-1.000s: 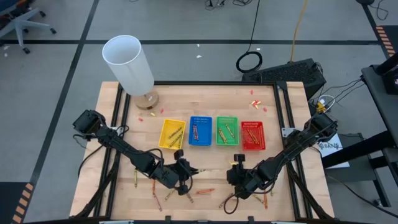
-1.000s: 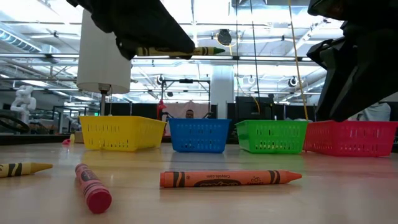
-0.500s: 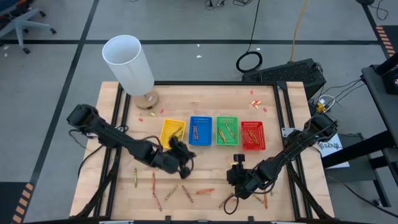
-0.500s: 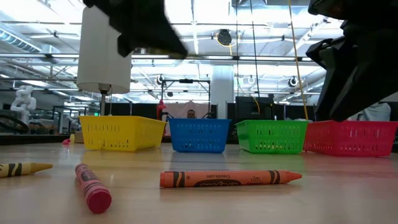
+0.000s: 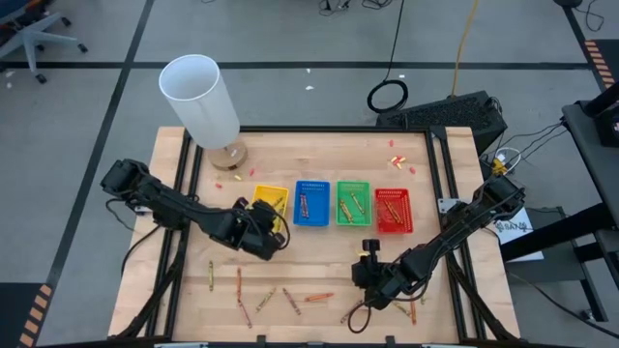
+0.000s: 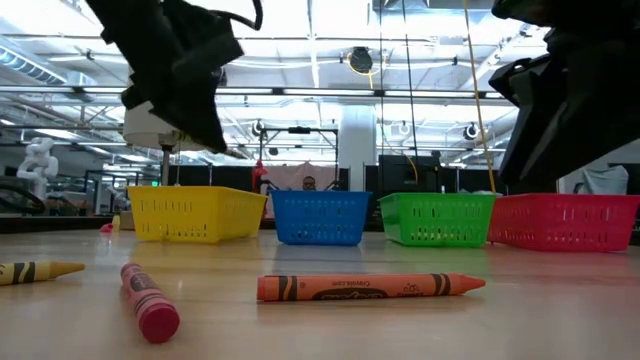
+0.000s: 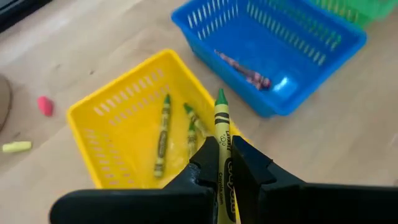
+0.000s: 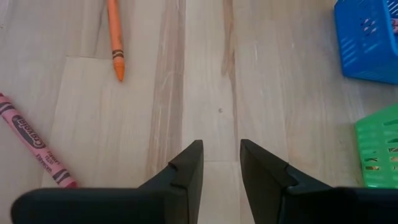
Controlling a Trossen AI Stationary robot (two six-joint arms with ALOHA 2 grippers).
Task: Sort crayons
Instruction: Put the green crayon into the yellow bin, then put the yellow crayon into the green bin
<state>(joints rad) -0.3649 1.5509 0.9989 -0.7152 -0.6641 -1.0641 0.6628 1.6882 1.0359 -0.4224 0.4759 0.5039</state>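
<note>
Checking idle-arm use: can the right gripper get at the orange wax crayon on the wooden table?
Probably yes. The right gripper is open and empty, and the orange wax crayon lies loose ahead of it on bare wooden table; nothing stands between them.

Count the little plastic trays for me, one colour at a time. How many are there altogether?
yellow slotted plastic tray: 1
blue slotted plastic tray: 1
green slotted plastic tray: 1
red slotted plastic tray: 1
Total: 4
</note>
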